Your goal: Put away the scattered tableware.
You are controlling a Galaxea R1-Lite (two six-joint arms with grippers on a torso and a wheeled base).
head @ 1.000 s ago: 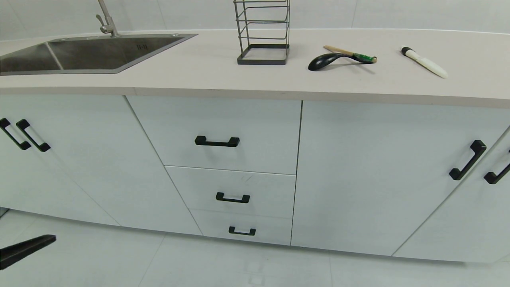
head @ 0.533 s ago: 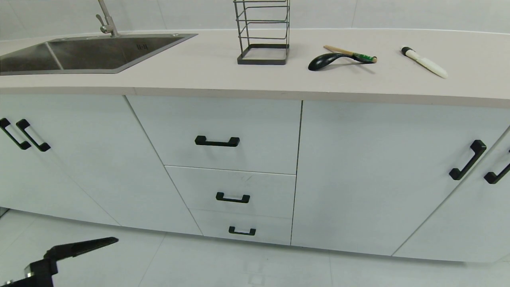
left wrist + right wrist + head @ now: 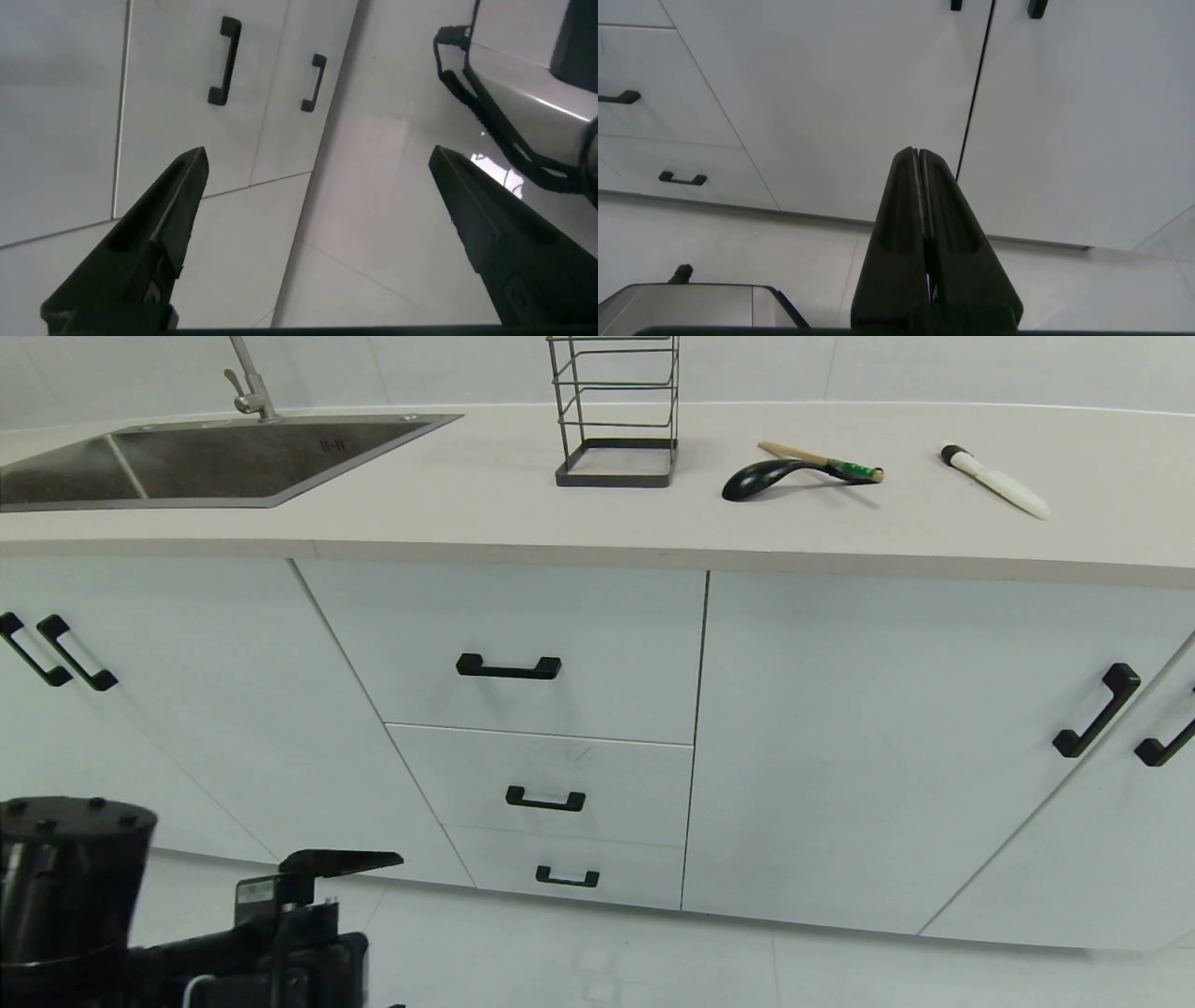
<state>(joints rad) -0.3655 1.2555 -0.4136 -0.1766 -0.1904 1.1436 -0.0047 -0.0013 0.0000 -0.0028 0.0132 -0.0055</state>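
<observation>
While the black spoon (image 3: 758,481), the wooden stick (image 3: 792,453) and the white tool (image 3: 1001,485) lie loose on the bench (image 3: 448,513) right of the wire rack (image 3: 616,467), nothing is stowed: the left gripper (image 3: 318,159) is spread wide and empty, the right gripper (image 3: 918,159) closed on nothing.

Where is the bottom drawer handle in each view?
Head view: bottom drawer handle, lowest of three stacked handles, centre, just above the floor.
Left wrist view: aimed instead at a pair of door handles.
Right wrist view: the handle sits under the middle drawer handle, off to one side of the shut right end effector.
Shared landmark: the pale floor meeting the white cabinet fronts.
</observation>
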